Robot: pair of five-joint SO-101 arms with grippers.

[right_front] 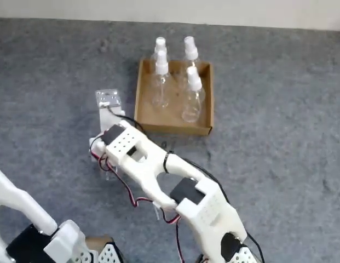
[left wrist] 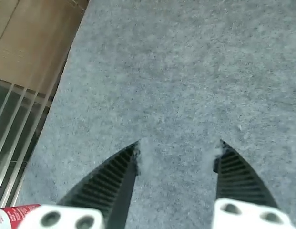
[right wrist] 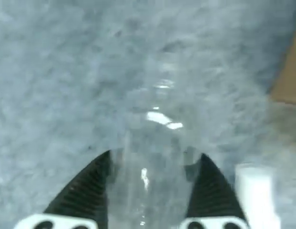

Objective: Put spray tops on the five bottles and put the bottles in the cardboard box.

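Several clear bottles with white spray tops [right_front: 161, 67] stand in the open cardboard box [right_front: 175, 129] at the back of the table. One more clear bottle [right wrist: 155, 143] sits between the fingers of my right gripper [right wrist: 155, 160], which is closing on it. From above, that bottle [right_front: 107, 99] and the right gripper [right_front: 110, 116] are just left of the box. My left gripper [left wrist: 178, 148] is open over bare grey carpet with nothing between its fingers.
Grey carpet [right_front: 279, 109] covers the table. A blurred white piece [right wrist: 253, 191] lies beside the bottle between my right fingers; I cannot tell what it is. The box's edge [right wrist: 287, 71] is close by. The left arm [right_front: 27, 213] stands at the near left corner.
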